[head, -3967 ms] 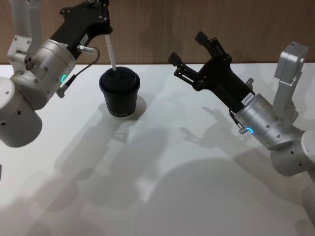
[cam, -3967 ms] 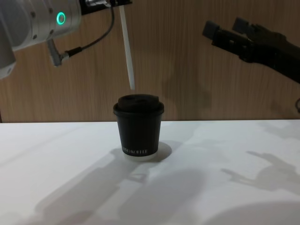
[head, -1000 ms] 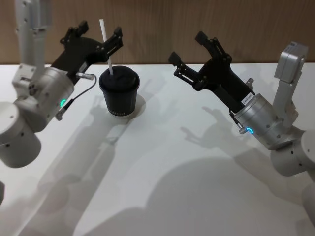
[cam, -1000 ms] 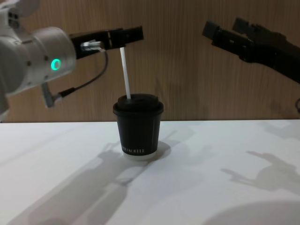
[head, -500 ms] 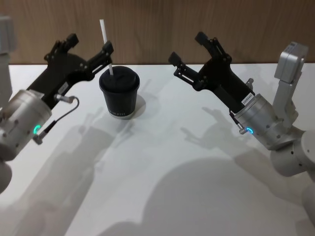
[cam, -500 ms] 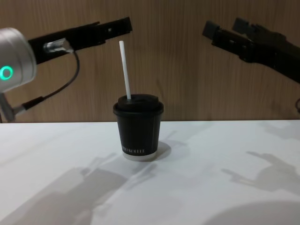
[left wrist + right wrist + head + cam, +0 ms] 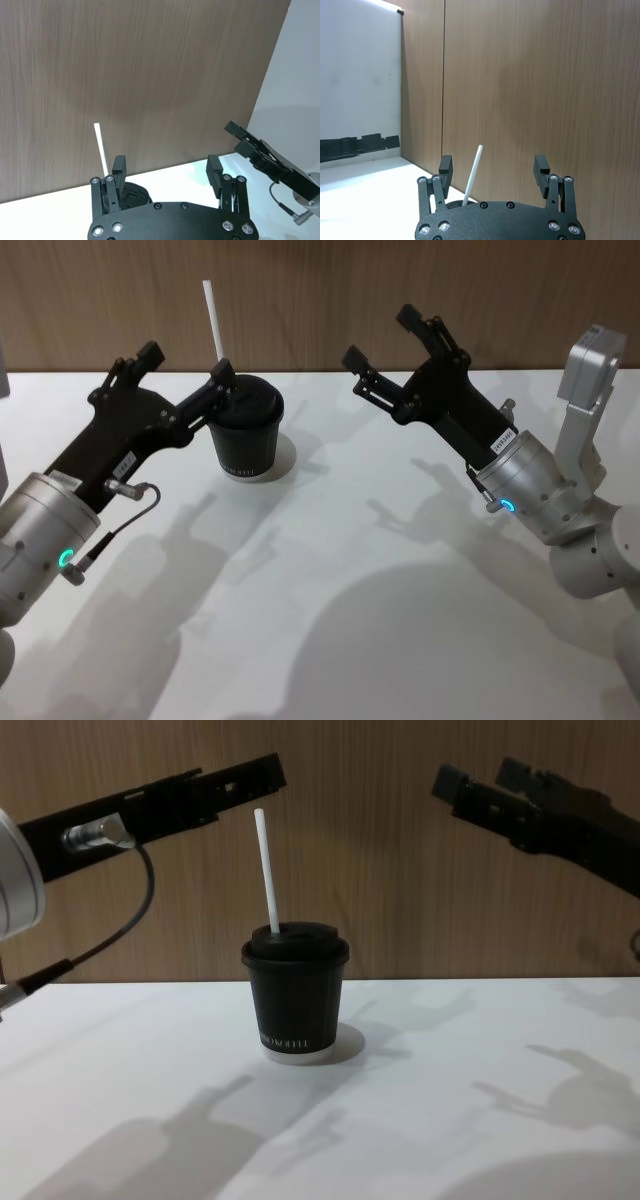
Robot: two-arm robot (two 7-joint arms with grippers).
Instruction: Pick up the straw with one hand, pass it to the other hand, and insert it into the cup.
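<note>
The left gripper point(image 7: 180, 375) has drawn back toward the lower left of the head view since the earlier frame, and its spread fingers now stand clear of the straw point(image 7: 214, 319). The straw stands slightly tilted in the lid of the cup point(image 7: 244, 430), which sits on the white table point(image 7: 330, 590) at upper left of centre. At upper right of the frame, the right gripper point(image 7: 383, 332) hangs in the air with its jaws apart, holding nothing, well apart from the cup.
</note>
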